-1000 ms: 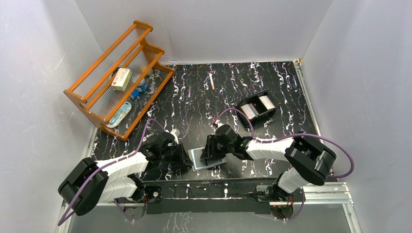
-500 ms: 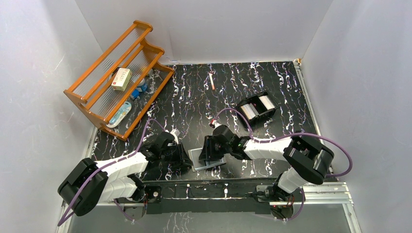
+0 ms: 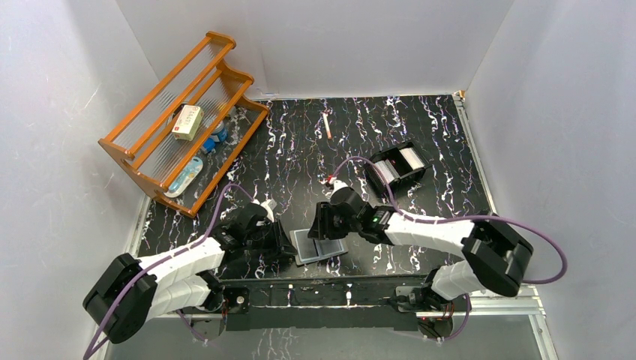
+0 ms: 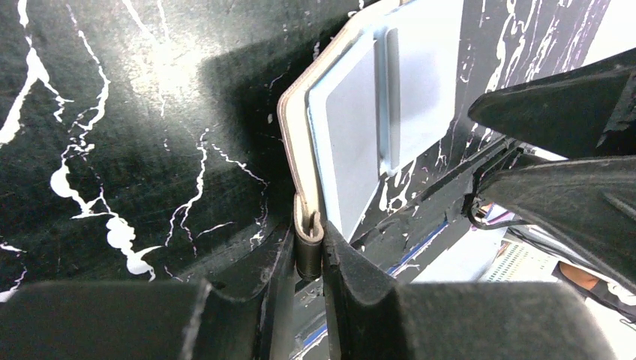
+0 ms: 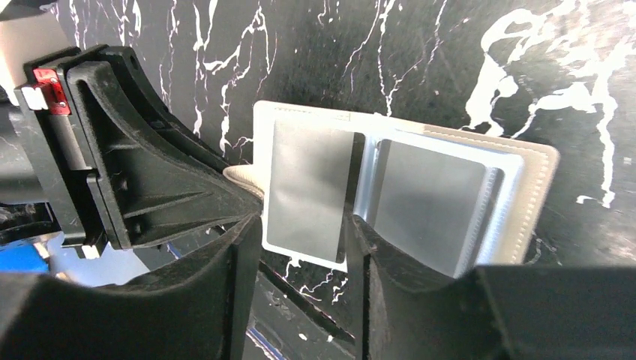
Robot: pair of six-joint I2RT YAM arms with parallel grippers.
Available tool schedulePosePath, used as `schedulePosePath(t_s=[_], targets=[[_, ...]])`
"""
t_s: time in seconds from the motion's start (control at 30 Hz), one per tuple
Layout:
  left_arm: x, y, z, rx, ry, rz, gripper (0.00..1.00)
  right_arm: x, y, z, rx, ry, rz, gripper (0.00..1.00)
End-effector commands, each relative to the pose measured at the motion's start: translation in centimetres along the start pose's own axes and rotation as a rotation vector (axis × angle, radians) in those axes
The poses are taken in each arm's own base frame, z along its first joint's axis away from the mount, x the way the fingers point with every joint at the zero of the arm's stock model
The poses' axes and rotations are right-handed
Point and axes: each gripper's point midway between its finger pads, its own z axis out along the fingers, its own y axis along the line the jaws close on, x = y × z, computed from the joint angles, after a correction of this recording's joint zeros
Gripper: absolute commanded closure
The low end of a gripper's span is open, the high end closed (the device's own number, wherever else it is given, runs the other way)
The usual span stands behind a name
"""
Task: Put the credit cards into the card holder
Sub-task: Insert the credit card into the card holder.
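The card holder (image 3: 321, 246) lies open near the table's front edge, its silvery inside up (image 5: 450, 195). My left gripper (image 4: 309, 251) is shut on the holder's folded left edge (image 4: 307, 225) and pins it down. A clear pocket covers the holder's left half, like the one on the right half. My right gripper (image 5: 304, 225) stands part open above the holder, no card between its fingers. White credit cards (image 3: 396, 165) sit in a black tray (image 3: 375, 159) at the back right.
A wooden rack (image 3: 142, 154) stands at the back left with a cream box (image 3: 187, 121) and small items on it. A thin pink stick (image 3: 327, 125) lies far back. The table's metal front rail (image 3: 337, 289) runs just below the holder.
The right gripper's jaws have widened slightly above the holder and its wrist has drawn back a little. The left gripper keeps its grip on the holder.
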Motion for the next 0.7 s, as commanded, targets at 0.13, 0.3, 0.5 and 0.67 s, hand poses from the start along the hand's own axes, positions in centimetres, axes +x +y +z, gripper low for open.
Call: schedulePosePath(t_s=[0.13, 0.3, 0.5, 0.67], targets=[[-1.5, -3.5, -1.3, 0.082, -0.024, 0.038, 0.72, -2.4, -2.3, -2.7, 0.098, -0.108, 0.012, 0.35], [-1.5, -3.2, -1.2, 0.066, -0.022, 0.039, 0.67, -1.8, -3.8, -3.0, 0.101, -0.102, 0.077, 0.29], [-1.5, -2.0, -1.4, 0.003, -0.028, 0.054, 0.67, -0.5, -5.4, -3.0, 0.093, -0.085, 0.152, 0.26], [-1.7, -1.6, -1.6, -0.029, -0.039, 0.072, 0.75, 0.1, -6.4, -2.9, 0.111, -0.093, 0.179, 0.25]])
